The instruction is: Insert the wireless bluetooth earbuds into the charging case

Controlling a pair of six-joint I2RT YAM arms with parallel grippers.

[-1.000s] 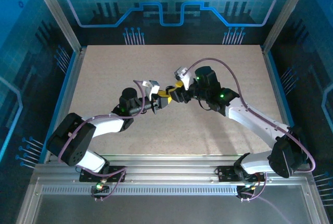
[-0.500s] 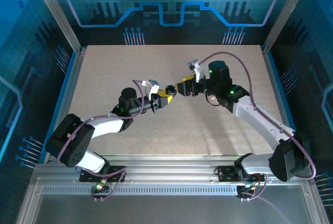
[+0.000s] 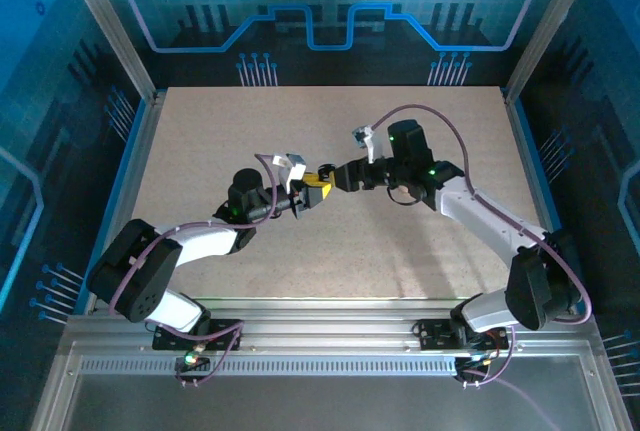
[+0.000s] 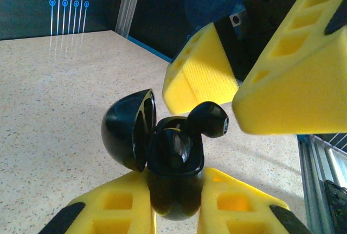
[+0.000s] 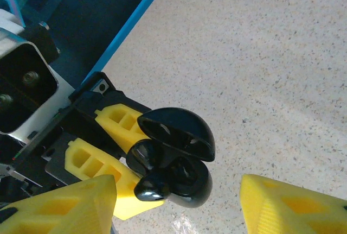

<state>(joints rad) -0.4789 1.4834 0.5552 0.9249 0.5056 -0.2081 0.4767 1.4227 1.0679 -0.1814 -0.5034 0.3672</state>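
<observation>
The left end effector (image 4: 176, 207) is clenched on a small black case (image 4: 173, 163), with a yellow finger pressed against either side of its lower half. It holds the case up off the speckled worktop (image 4: 54, 109), near the middle of it in the top view. The case's lid (image 4: 127, 133) is swung open to one side, hinged and standing roughly upright beside the well.

A black earbud (image 4: 209, 121) sits in the open well with its stem down inside. Its rounded head sticks up and leans out past the rim, away from the lid (whether it is fully seated cannot be told).

The right end effector (image 5: 179, 182) is released, its two yellow fingers spread well apart. From the right wrist, the case and earbud lie in the gap between those fingers, with the earbud's head nearer the finger at lower left. From the left wrist, the same two fingers hang just above and beside the earbud, one behind it and one in front. Whether either one touches the earbud is not clear.

In the top view the two arms reach toward each other and their end effectors meet tip to tip. The left arm comes in from the lower left and the right arm bends in from the right.
</observation>
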